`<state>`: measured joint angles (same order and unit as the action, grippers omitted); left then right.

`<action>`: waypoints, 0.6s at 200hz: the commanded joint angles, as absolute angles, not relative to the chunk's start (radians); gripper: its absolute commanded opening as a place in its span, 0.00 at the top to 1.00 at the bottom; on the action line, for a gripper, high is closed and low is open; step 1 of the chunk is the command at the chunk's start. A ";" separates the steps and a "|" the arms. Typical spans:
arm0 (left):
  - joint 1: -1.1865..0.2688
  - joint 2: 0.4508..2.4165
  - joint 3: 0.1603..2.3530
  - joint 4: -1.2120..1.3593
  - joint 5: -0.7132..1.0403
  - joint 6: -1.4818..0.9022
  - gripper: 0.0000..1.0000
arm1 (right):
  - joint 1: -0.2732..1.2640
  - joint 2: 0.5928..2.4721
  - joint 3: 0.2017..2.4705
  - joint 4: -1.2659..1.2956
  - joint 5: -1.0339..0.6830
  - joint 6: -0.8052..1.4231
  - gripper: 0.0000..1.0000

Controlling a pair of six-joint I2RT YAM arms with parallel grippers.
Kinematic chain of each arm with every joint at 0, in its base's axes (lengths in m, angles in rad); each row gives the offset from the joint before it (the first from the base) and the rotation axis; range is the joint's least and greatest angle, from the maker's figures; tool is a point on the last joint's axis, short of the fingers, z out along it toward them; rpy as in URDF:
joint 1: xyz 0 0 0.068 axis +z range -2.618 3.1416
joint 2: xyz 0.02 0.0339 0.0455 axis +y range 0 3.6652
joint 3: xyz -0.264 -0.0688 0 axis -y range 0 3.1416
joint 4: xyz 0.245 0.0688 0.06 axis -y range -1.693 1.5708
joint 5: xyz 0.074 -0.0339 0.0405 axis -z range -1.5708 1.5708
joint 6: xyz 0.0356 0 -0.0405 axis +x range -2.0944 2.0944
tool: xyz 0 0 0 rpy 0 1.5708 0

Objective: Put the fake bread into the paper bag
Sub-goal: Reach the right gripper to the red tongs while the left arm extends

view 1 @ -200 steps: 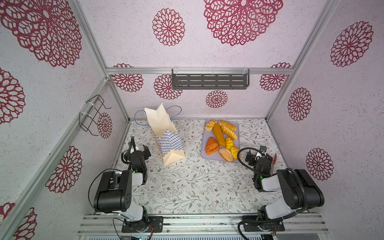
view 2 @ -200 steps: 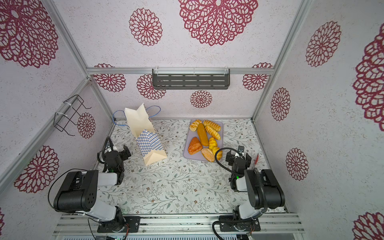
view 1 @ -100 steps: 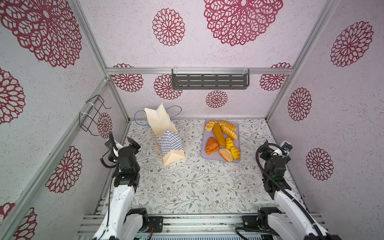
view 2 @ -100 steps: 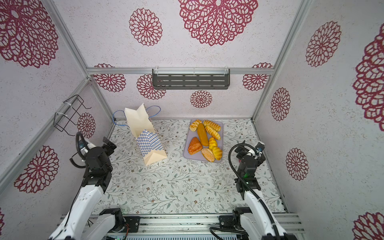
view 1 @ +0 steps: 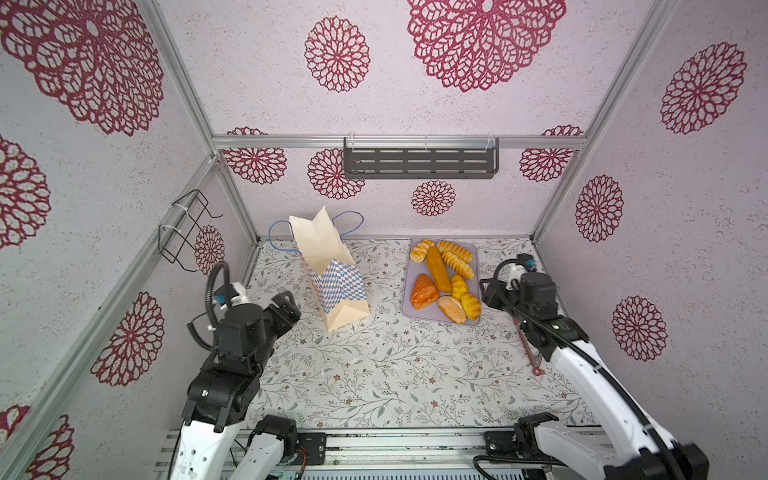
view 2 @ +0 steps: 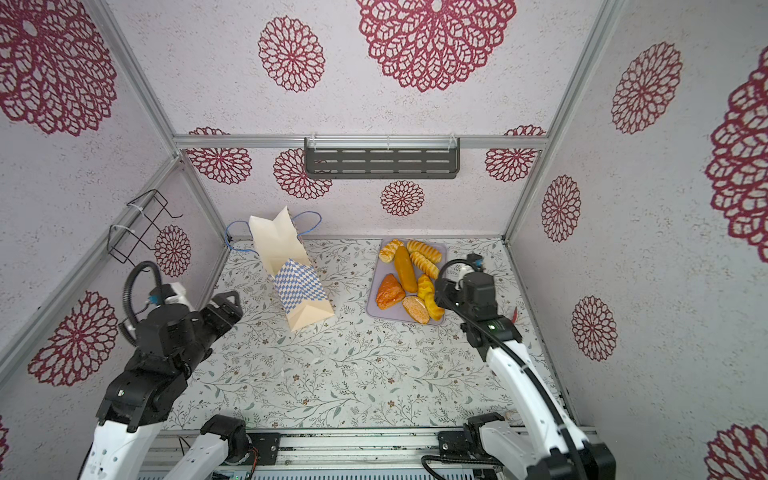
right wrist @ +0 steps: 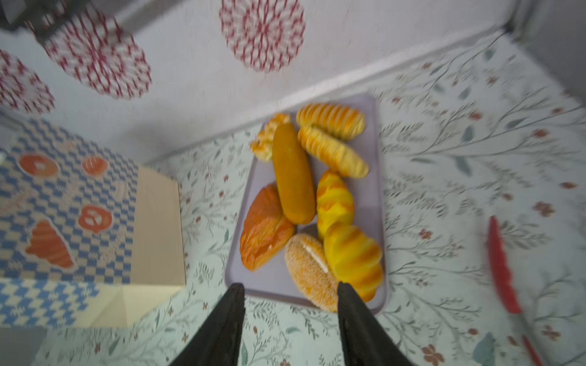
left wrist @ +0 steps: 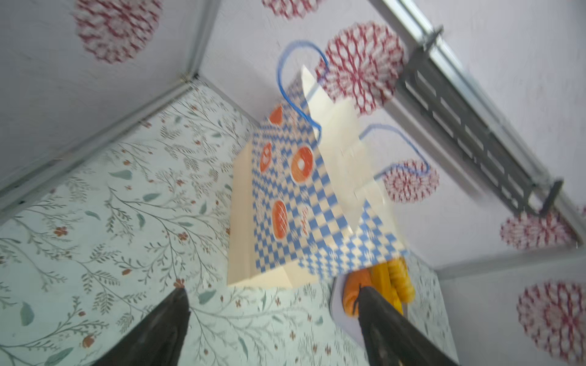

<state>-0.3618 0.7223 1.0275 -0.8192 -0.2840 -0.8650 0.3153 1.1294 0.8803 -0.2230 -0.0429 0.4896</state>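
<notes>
Within the last second both arms have unfolded from their tucked poses. The left gripper (left wrist: 272,291), jaws wide and empty, now faces the paper bag (view 1: 332,266) standing left of centre on the desk (view 1: 374,365). The right gripper (right wrist: 290,285), jaws partly drawn in and holding nothing, hangs at the lower right corner of the lilac tray (right wrist: 371,196). Packing looks about to start. All eight pieces of fake bread (view 1: 440,270) lie on the tray. The bag's creased top hides its inside. Red tongs (view 1: 528,353) lie untouched at right.
</notes>
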 commanded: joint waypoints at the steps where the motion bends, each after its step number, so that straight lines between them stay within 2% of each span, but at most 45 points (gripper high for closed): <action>1: -0.598 0.818 1.058 -0.888 -0.421 -0.991 0.15 | 0.412 1.227 0.950 -0.259 -0.065 0.508 0.43; 26: -0.816 0.949 1.071 -0.792 -0.535 -1.037 0.14 | 0.512 1.379 1.015 -0.245 -0.041 0.494 0.38; 67: -0.895 1.102 1.058 -0.576 -0.522 -1.049 0.14 | 0.607 1.599 1.142 -0.326 0.027 0.484 0.39; 109: -0.967 1.326 1.182 -0.511 -0.475 -0.974 0.13 | 0.534 1.504 1.083 -0.436 0.101 0.489 0.33; 114: -0.976 1.356 1.201 -0.505 -0.467 -0.963 0.13 | 0.510 1.473 1.071 -0.454 0.100 0.494 0.27; 120: -0.989 1.393 1.222 -0.498 -0.462 -0.953 0.13 | 0.478 1.437 1.047 -0.474 0.098 0.497 0.26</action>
